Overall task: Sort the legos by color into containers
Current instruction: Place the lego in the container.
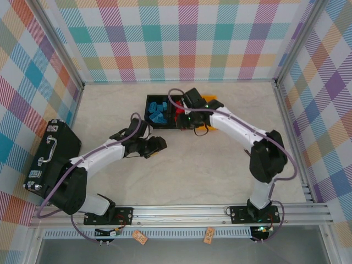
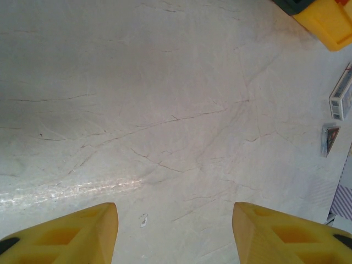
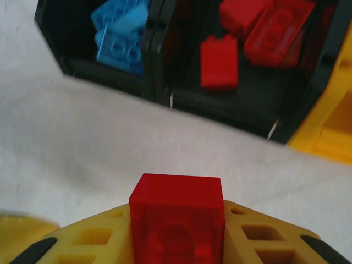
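Observation:
Three joined bins sit at the table's back middle. The left black bin (image 1: 149, 114) holds blue legos (image 3: 121, 34), and the middle black bin (image 3: 231, 107) holds red legos (image 3: 263, 28). The yellow-orange bin (image 3: 329, 127) stands at the right end. My right gripper (image 1: 188, 119) hovers just in front of the middle bin, shut on a red brick (image 3: 177, 217) that stands up between its yellow fingers (image 3: 258, 236). My left gripper (image 2: 175, 220) is open over bare marble table, a little in front of the blue bin, with nothing between its fingers.
A black suitcase (image 1: 49, 157) with a handle lies at the table's left edge. Plaid walls and metal rails close in the table. In the left wrist view, a corner of the yellow-orange bin (image 2: 325, 21) and some small labels (image 2: 341, 96) lie far right.

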You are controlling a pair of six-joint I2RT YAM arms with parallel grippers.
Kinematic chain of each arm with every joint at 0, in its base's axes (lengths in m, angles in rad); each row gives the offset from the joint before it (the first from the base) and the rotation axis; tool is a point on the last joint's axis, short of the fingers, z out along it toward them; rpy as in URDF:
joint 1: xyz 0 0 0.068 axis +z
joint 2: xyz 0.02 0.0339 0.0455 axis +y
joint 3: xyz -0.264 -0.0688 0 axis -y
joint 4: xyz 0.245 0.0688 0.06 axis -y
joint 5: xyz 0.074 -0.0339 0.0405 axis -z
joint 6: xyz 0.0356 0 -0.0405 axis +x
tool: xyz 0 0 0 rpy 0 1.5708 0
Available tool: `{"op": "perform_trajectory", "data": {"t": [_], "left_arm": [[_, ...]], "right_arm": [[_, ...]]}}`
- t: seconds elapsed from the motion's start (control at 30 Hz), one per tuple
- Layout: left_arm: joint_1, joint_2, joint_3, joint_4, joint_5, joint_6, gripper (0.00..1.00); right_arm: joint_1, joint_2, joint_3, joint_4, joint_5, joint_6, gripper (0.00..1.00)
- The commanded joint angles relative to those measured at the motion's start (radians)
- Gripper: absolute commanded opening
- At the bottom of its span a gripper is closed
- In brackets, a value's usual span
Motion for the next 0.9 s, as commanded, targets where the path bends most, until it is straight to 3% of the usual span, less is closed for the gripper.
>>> {"op": "perform_trajectory", "data": {"t": [0.0,0.67,0.87], "left_arm": [[-0.020,-0.011,0.025,0.000,-0.036,-0.017,0.57],[-0.044,-0.039,0.018,-0.066,-0.106,-0.015,0.56],[-0.046,-0.049,0.016,-0.082,-0.113,-0.013,0.57]], "right_arm": [[-0.025,0.104,0.147,-0.107,0.009,0.013,0.35],[-0.131,0.650,0.964,-0.374,0.171,-0.012,0.38],[-0.144,0.680,0.991,-0.336,0.188,-0.024,0.39]]}}
